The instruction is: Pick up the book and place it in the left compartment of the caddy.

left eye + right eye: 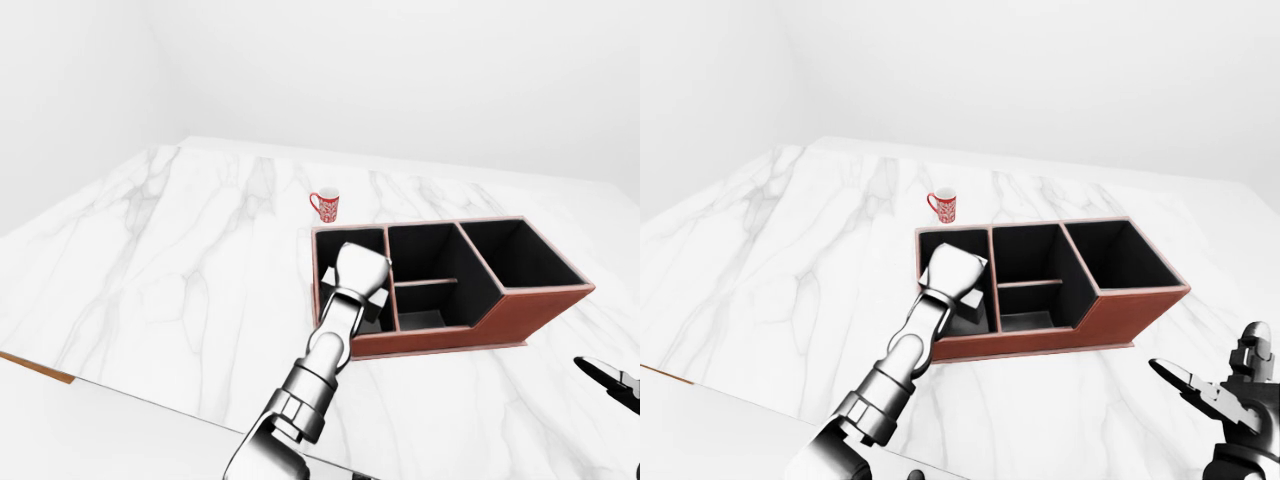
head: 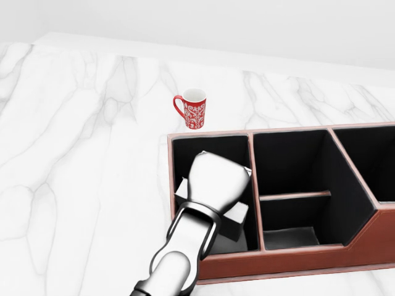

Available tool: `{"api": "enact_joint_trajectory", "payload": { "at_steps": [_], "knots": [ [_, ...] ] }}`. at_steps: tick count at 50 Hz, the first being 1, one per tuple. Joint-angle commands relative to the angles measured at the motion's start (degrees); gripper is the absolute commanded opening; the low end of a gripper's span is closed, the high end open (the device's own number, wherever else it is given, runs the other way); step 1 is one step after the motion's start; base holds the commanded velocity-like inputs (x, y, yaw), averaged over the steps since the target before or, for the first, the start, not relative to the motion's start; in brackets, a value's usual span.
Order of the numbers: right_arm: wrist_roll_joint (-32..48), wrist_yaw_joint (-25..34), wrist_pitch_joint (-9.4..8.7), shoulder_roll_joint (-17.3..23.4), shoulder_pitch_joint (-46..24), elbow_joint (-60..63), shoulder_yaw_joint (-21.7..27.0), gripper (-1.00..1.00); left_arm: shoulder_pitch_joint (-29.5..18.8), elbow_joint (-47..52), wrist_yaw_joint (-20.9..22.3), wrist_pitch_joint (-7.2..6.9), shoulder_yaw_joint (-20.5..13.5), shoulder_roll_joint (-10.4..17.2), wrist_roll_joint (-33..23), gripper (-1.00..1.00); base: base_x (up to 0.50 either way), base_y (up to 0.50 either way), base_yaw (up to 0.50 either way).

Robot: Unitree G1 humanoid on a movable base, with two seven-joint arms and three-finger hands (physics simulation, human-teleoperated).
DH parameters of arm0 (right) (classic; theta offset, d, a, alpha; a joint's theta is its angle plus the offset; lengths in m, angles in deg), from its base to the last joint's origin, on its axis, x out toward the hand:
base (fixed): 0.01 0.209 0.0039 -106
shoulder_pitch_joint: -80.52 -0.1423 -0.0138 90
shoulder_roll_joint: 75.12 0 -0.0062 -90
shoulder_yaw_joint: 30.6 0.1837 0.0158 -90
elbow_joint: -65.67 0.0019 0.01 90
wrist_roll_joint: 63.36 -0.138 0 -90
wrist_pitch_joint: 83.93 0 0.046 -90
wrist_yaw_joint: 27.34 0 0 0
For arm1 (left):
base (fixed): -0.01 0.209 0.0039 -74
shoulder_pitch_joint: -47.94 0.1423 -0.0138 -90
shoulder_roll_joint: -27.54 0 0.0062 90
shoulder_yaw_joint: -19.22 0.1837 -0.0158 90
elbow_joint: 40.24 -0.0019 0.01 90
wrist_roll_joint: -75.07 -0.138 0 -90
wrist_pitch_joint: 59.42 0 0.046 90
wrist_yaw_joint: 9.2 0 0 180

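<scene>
The red-brown caddy (image 2: 296,261) with black compartments stands on the marble counter at the right of the head view. My left hand (image 2: 214,182) reaches down into its left compartment (image 2: 210,145). The hand is closed on the pale book (image 2: 236,217), whose corners stick out on both sides of the hand; the fingers and most of the book are hidden under the back of the hand. The book sits low between the compartment walls. My right hand (image 1: 1212,394) shows at the bottom right of the right-eye view, fingers spread and empty, apart from the caddy.
A red patterned mug (image 2: 193,109) stands just above the caddy's left compartment in the head view. The white marble counter (image 2: 80,154) stretches to the left. Its near edge shows at the lower left of the left-eye view (image 1: 40,366).
</scene>
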Motion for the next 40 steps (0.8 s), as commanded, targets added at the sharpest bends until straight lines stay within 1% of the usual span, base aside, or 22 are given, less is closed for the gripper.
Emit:
{"api": "enact_joint_trajectory", "payload": {
  "at_steps": [1, 2, 3, 4, 8, 10, 20, 25, 31, 32, 34, 35, 36, 38, 39, 40],
  "knots": [
    [0.0, -0.1, 0.00, -0.1, 0.1, 0.3, -0.1, 1.00, -3.8, -8.9, -5.6, 0.00, -0.7, -0.1, 3.2, -1.00, 0.00, 0.00, 0.00],
    [0.0, -0.2, 0.00, -0.1, 0.1, 0.4, 0.0, 1.00, -3.6, -8.9, -5.0, 0.00, -0.5, -0.2, 3.3, -1.00, 0.00, 0.00, 0.00],
    [0.1, -0.1, 0.00, -0.1, 0.0, 0.1, -0.1, 1.00, -2.4, -6.8, -3.5, 0.00, 0.0, -0.6, 4.2, -1.00, 0.00, 0.00, 0.00],
    [0.1, 0.0, 0.00, 0.0, -0.1, -0.1, -0.1, 1.00, -2.2, -6.3, -3.2, 0.00, 0.5, -0.5, 3.5, -1.00, 0.00, 0.00, 0.00],
    [0.2, -0.2, 0.00, 0.0, -0.1, 0.0, -0.2, 1.00, -4.5, -11.4, -5.0, 0.00, -0.7, -0.2, 4.5, -1.00, 0.00, 0.00, 0.00],
    [0.0, -0.1, 0.00, -0.1, 0.1, 0.3, -0.1, 1.00, -5.8, -14.7, -7.1, 0.00, -1.4, 0.0, 5.8, -1.00, 0.00, 0.00, 0.00],
    [0.3, -0.1, 0.00, -0.1, 0.0, 0.2, -0.2, 1.00, -8.2, -22.8, -11.7, 0.00, -1.8, 0.4, 9.5, -1.00, 0.00, 0.00, 0.00],
    [0.1, 0.1, 0.00, -0.1, 0.1, 0.3, 0.0, 1.00, -9.1, -23.9, -12.4, 0.00, -1.8, 0.6, 10.7, -1.00, 0.00, 0.00, 0.00],
    [0.4, 0.1, 0.00, -0.1, 0.0, 0.0, -0.2, 1.00, -8.8, -23.6, -12.1, 0.00, -1.3, 0.6, 11.0, -1.00, 0.00, 0.00, 0.00],
    [0.4, 0.2, 0.00, -0.1, 0.1, 0.1, -0.2, 1.00, -9.0, -24.0, -12.5, 0.00, -1.4, 0.6, 11.2, -0.63, 0.00, 0.00, 0.00],
    [0.4, 0.2, 0.00, -0.1, 0.1, 0.1, -0.2, 1.00, -9.1, -24.1, -12.6, 0.00, -1.4, 0.6, 11.2, -0.63, 0.00, 0.00, 0.00],
    [0.2, 0.1, 0.00, -0.2, 0.2, 0.4, -0.1, 1.00, -8.9, -24.1, -12.8, 0.00, -1.4, 0.6, 11.4, -0.40, 0.00, 0.00, 0.00],
    [0.4, 0.1, 0.00, -0.2, 0.2, 0.4, -0.1, 1.00, -7.9, -22.2, -12.3, 0.00, -1.0, 0.6, 11.2, -0.53, 0.00, 0.00, 0.00],
    [0.6, 0.1, 0.00, -0.2, 0.1, 0.4, -0.2, 1.00, -7.1, -20.9, -11.7, 0.00, -0.6, 0.7, 10.7, -0.51, 0.00, 0.00, 0.00],
    [0.5, 0.1, 0.00, -0.2, 0.2, 0.5, -0.1, 1.00, -6.7, -20.0, -11.4, 0.00, -0.5, 0.7, 10.5, -0.40, 0.00, 0.00, 0.00],
    [0.4, 0.0, 0.00, -0.3, 0.3, 0.9, 0.0, 1.00, -6.4, -19.3, -11.1, 0.00, -0.4, 0.8, 10.4, -0.20, 0.00, 0.00, 0.00]
  ]
}}
